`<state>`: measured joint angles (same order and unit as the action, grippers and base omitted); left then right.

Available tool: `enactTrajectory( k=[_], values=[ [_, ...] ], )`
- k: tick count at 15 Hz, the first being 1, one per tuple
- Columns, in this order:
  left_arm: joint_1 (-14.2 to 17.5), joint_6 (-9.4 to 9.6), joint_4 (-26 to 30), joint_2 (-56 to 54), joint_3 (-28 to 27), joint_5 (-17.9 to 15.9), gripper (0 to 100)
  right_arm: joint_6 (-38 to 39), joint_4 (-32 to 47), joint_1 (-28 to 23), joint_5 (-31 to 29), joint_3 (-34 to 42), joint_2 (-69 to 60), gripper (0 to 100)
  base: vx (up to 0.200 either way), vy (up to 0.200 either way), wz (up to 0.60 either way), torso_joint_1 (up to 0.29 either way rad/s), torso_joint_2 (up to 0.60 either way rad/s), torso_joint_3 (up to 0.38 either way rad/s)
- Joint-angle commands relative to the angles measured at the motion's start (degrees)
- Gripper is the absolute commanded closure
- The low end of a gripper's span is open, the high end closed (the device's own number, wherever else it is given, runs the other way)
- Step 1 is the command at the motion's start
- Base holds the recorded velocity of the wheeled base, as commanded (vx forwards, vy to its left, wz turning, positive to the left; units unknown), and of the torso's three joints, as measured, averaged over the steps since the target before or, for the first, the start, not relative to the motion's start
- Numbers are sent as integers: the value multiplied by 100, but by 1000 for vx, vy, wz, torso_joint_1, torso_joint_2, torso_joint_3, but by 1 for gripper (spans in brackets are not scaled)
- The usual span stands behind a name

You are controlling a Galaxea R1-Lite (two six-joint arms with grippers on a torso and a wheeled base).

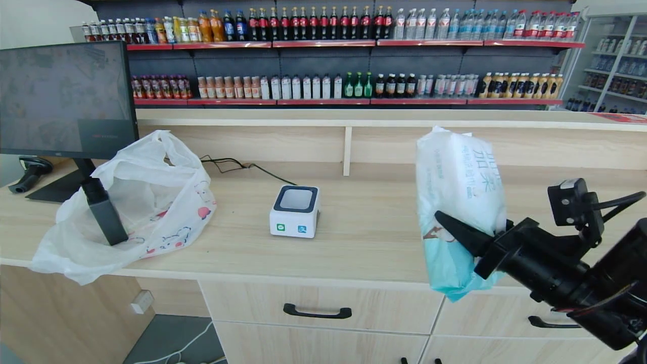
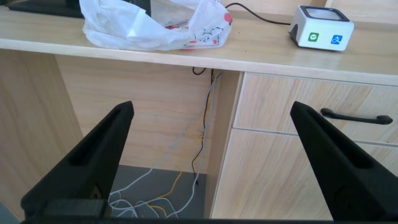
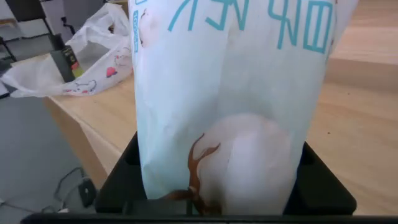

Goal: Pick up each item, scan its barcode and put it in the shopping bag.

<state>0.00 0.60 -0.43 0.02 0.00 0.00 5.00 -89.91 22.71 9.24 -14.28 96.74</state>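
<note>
We find the right claw (image 1: 462, 230) clamped on a white-and-teal pack (image 1: 457, 177) above the tabletop (image 1: 364, 222), right of the scanner (image 1: 294, 211); the left claw (image 2: 211, 109) stands open, slightly higher than the tabletop.

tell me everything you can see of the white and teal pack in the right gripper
The pack is a soft, plastic-wrapped bundle, white above, teal at the bottom, with teal print and a brown mark low down. It is held roughly upright, clear of the counter, on the robot's right of the scanner. The right gripper clamps its lower half between black jaws.
</note>
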Motion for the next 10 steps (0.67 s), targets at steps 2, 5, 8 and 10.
enactTrajectory(
  k=[2,5,8,10],
  values=[
    [0,2,-1,-2,0,0,0,-693,-9,84,-836,-260,81,100,0,0,0,0,0,0],
    [-9,19,-1,-2,0,0,0,-1036,-9,93,-1592,-181,-147,100,0,0,0,0,0,0],
    [0,2,16,-2,0,0,0,-1097,-9,102,-1697,-181,-253,100,0,0,0,0,0,0],
    [-9,-7,-1,-2,0,0,0,-1001,-9,199,-1706,92,-288,100,-200,0,0,2,0,5]
  ],
)
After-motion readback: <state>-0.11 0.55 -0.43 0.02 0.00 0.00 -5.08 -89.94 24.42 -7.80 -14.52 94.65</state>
